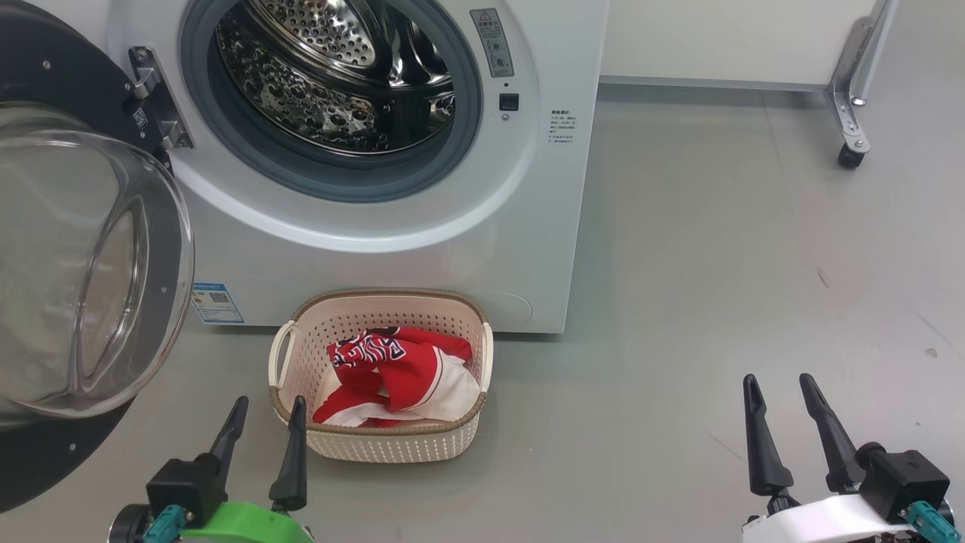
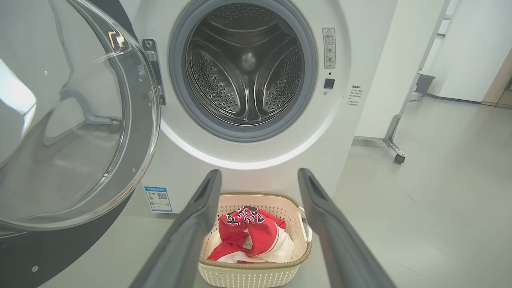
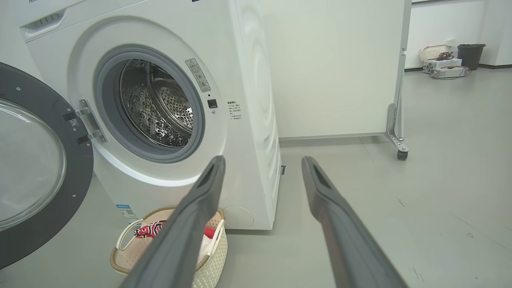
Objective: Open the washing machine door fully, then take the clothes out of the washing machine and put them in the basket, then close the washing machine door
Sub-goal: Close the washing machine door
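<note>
The white washing machine (image 1: pixel 377 249) (image 2: pixel 256 156) (image 3: pixel 248 80) stands with its drum mouth bare and steel inside. Its door (image 1: pixel 83 271) (image 2: pixel 72 120) (image 3: pixel 32 168) is swung wide to the left, glass bowl facing out. On the floor in front sits the cream basket (image 1: pixel 392 445) (image 2: pixel 256 272) (image 3: pixel 216 256), holding the red and white clothes (image 1: pixel 399 373) (image 2: pixel 250 236) (image 3: pixel 148 230). My left gripper (image 1: pixel 268 411) (image 2: pixel 260 176) hangs open just left of the basket's near corner, nothing between its fingers. Far to the right, my right gripper (image 1: pixel 780 388) (image 3: pixel 262 162) is open and empty over bare floor.
A white panel on a castor frame (image 1: pixel 852 143) (image 2: pixel 396 152) (image 3: pixel 400 148) stands right of the machine. Grey floor spreads to the right. Bins and boxes (image 3: pixel 448 60) sit far back by the wall.
</note>
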Motion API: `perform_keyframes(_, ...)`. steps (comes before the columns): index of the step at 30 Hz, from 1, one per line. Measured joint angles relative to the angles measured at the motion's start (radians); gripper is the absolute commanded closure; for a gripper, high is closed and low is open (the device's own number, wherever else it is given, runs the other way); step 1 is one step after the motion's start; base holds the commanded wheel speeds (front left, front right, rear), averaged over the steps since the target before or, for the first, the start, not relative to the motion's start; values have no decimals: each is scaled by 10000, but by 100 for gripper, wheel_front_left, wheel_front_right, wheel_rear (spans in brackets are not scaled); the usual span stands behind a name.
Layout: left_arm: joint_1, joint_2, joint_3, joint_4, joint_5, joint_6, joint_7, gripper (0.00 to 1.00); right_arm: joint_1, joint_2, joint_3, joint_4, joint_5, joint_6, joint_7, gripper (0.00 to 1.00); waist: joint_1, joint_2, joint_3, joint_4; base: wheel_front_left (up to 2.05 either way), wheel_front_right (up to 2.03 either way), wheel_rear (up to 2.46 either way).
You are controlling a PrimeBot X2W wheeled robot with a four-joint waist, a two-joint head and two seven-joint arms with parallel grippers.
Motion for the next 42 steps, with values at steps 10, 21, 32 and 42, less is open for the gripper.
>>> perform_keyframes(10,-7,2,-215,-56,13,0,0,0,185,23,-130,-102,6,-6,0,0,0,0,88,480,0,0,0)
perform_keyframes(21,-8,2,-196,-127,13,104,2,0,263,27,-69,-236,21,-4,0,0,0,0,153,1526,0,0,0)
perform_keyframes(32,-12,2,-132,-207,15,228,2,0,252,69,303,-301,44,73,0,0,0,0,287,3099,0,0,0)
perform_keyframes(42,-13,2,397,-428,33,301,0,0,96,82,809,-201,61,86,0,0,0,0,322,4376,0,0,0)
